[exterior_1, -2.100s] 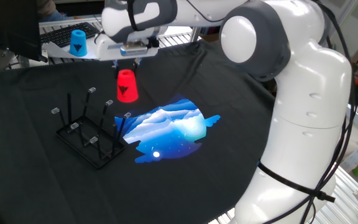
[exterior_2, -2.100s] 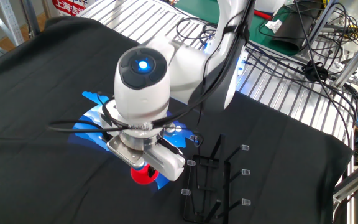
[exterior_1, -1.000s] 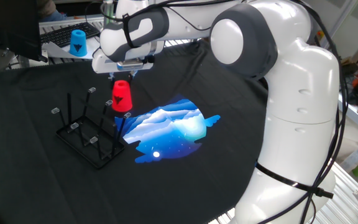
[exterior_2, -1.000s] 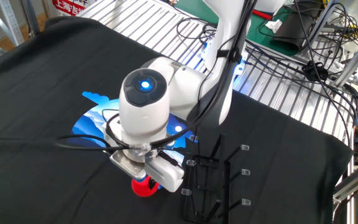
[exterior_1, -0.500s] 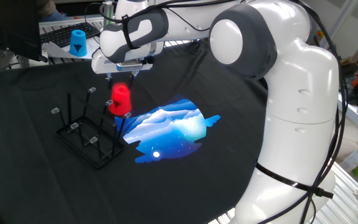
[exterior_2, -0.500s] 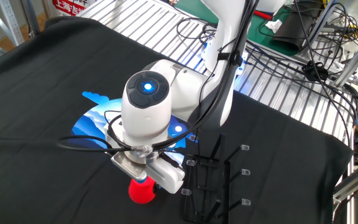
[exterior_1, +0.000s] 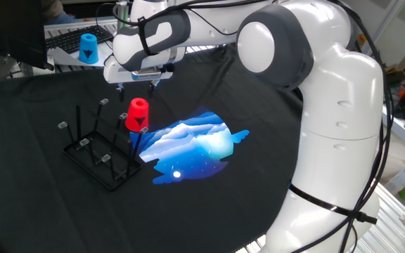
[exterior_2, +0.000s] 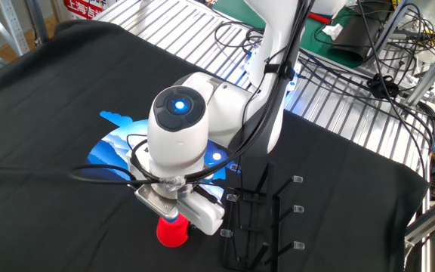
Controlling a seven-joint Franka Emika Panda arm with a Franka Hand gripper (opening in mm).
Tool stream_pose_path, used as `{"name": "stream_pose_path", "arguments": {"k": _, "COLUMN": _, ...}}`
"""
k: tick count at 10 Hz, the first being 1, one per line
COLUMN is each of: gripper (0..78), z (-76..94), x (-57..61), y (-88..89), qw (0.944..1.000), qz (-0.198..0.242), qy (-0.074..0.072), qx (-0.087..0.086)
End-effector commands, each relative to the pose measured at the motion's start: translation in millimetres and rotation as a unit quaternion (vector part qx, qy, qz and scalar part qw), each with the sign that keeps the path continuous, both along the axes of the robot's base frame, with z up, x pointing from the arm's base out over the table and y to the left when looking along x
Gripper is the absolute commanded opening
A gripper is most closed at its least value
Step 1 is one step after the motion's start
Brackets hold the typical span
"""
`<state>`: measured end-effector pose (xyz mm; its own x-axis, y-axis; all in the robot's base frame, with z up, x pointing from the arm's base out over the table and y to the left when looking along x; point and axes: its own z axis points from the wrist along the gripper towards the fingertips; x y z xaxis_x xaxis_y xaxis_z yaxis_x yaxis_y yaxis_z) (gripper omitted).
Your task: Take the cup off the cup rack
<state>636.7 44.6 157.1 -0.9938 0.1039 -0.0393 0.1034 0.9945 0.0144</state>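
Observation:
The red cup (exterior_1: 137, 116) stands mouth down on the black cloth, close beside the right end of the black wire cup rack (exterior_1: 98, 156). It is off the pegs. My gripper (exterior_1: 137, 85) hangs just above the cup with its fingers spread wide and nothing between them. In the other fixed view the cup (exterior_2: 172, 231) sits left of the rack (exterior_2: 259, 219), directly under my wrist, which hides the fingers. The rack's pegs are all bare.
A blue cup (exterior_1: 88, 48) stands on a white shelf at the back left. A blue and white print (exterior_1: 192, 144) lies on the cloth right of the rack. Metal grating (exterior_2: 338, 98) and cables border the table's far side.
The gripper carried the red cup straight down, then opened. The cup dropped out of the fingers and now rests on the cloth.

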Motion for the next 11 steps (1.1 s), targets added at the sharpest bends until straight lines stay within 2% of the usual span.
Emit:
{"name": "stream_pose_path", "arguments": {"k": 1, "gripper": 77.4, "z": 42.9, "x": -27.0, "y": -14.3, "qw": 0.9998, "qz": 0.016, "qy": 0.013, "qx": -0.005}}
{"name": "stream_pose_path", "arguments": {"k": 4, "gripper": 77.4, "z": 58.0, "x": -35.6, "y": -11.2, "qw": 0.9998, "qz": 0.010, "qy": 0.019, "qx": -0.004}}
{"name": "stream_pose_path", "arguments": {"k": 5, "gripper": 77.4, "z": 67.0, "x": -37.9, "y": -9.7, "qw": 0.9996, "qz": 0.012, "qy": 0.027, "qx": -0.002}}
{"name": "stream_pose_path", "arguments": {"k": 8, "gripper": 77.4, "z": 82.9, "x": -33.7, "y": -14.5, "qw": 0.9992, "qz": 0.023, "qy": 0.034, "qx": 0.004}}
{"name": "stream_pose_path", "arguments": {"k": 11, "gripper": 77.4, "z": 85.0, "x": -31.4, "y": -15.4, "qw": 0.9991, "qz": 0.024, "qy": 0.035, "qx": 0.004}}
